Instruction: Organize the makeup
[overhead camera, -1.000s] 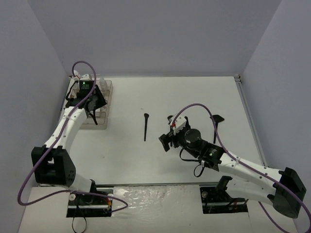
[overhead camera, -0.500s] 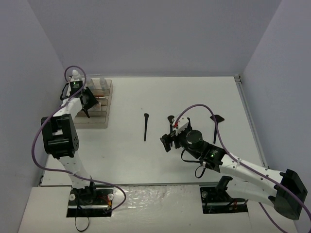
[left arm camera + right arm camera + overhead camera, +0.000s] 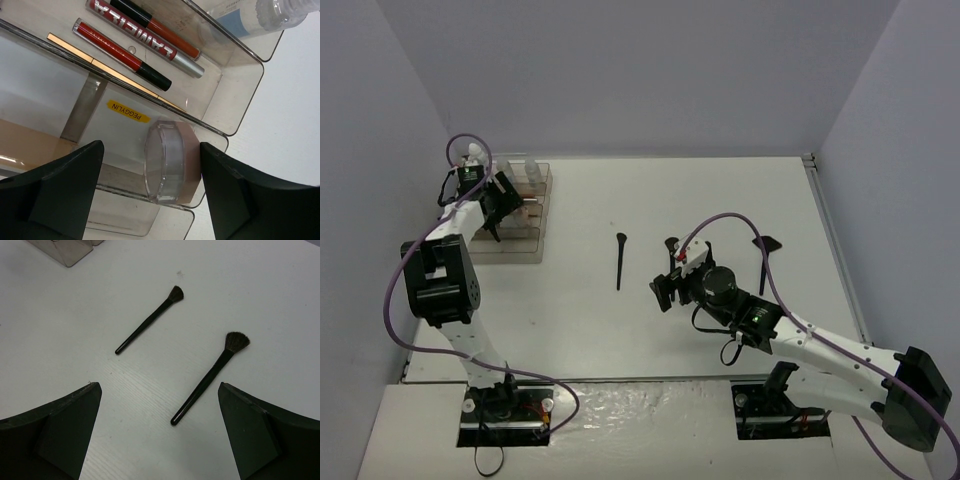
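Observation:
My left gripper (image 3: 151,150) is open and empty over the clear tiered organizer (image 3: 235,95); it also shows in the top view (image 3: 495,208). Between its jaws, inside a lower tier, a pink round compact (image 3: 172,167) with a clear lid stands on edge. Three red lip tubes (image 3: 122,54) and a thin gold stick (image 3: 110,72) lie in the tier above, and a clear bottle (image 3: 270,15) lies in the top tier. My right gripper (image 3: 159,390) is open and empty above the table. Two black brushes (image 3: 150,320) (image 3: 210,377) lie ahead of it.
In the top view the organizer (image 3: 535,225) sits at the back left. One brush (image 3: 620,260) lies mid-table, a second (image 3: 672,245) just beyond my right gripper (image 3: 663,292), and a third (image 3: 765,255) to the right. Grey walls enclose the table.

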